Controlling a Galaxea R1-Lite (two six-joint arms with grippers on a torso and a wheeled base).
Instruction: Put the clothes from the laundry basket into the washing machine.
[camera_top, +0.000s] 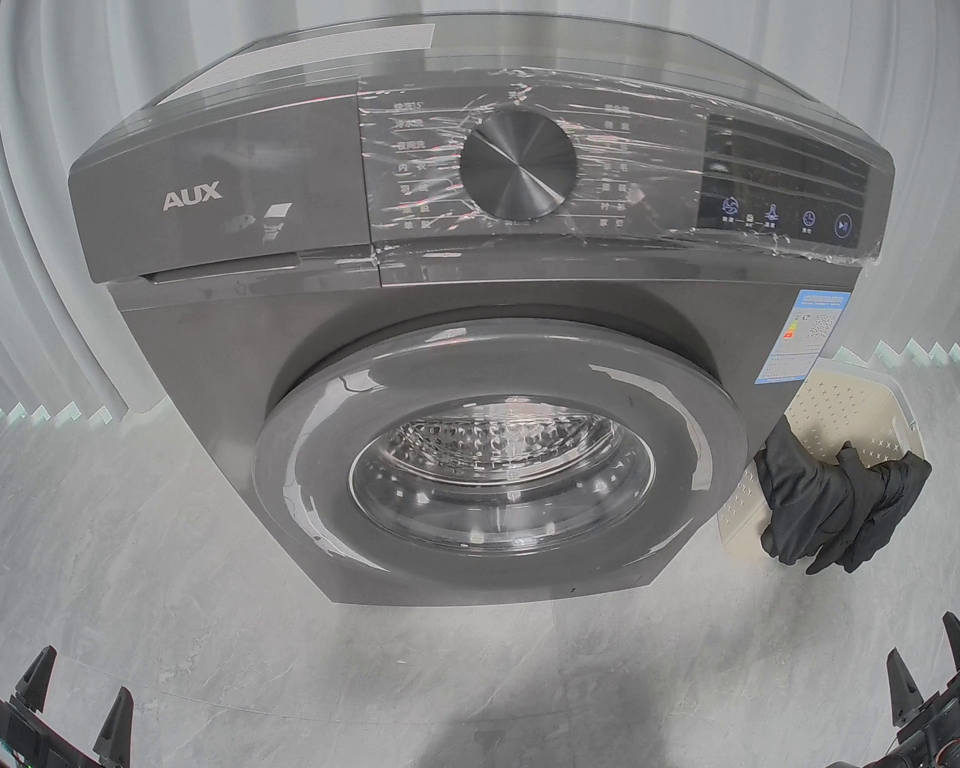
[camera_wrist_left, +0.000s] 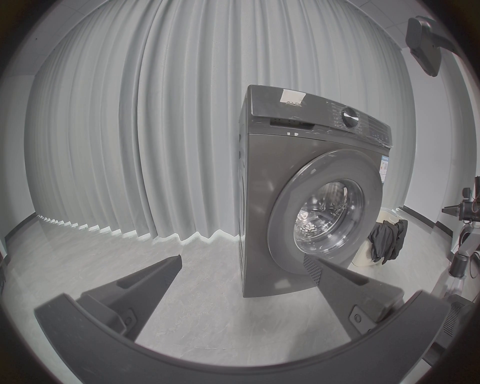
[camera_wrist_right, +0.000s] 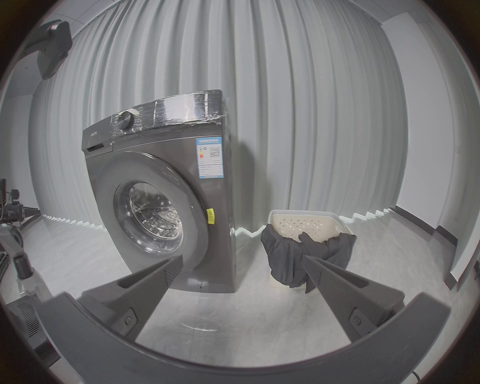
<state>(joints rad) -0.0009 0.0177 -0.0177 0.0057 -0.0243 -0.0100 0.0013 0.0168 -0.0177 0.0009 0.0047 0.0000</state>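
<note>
A grey front-loading washing machine (camera_top: 480, 300) stands ahead of me with its round glass door (camera_top: 500, 465) closed. To its right sits a cream perforated laundry basket (camera_top: 850, 410), with dark clothes (camera_top: 835, 500) draped over its front rim. The same basket (camera_wrist_right: 306, 222) and clothes (camera_wrist_right: 290, 255) appear in the right wrist view, and the clothes (camera_wrist_left: 386, 240) also in the left wrist view. My left gripper (camera_top: 75, 700) hangs low at the near left, open and empty. My right gripper (camera_top: 925, 665) hangs low at the near right, open and empty, short of the basket.
Pale marble-look floor (camera_top: 150, 560) spreads in front of the machine with free room. White pleated curtains (camera_wrist_left: 125, 125) line the wall behind. A dark skirting and a wall (camera_wrist_right: 430, 150) lie to the right of the basket.
</note>
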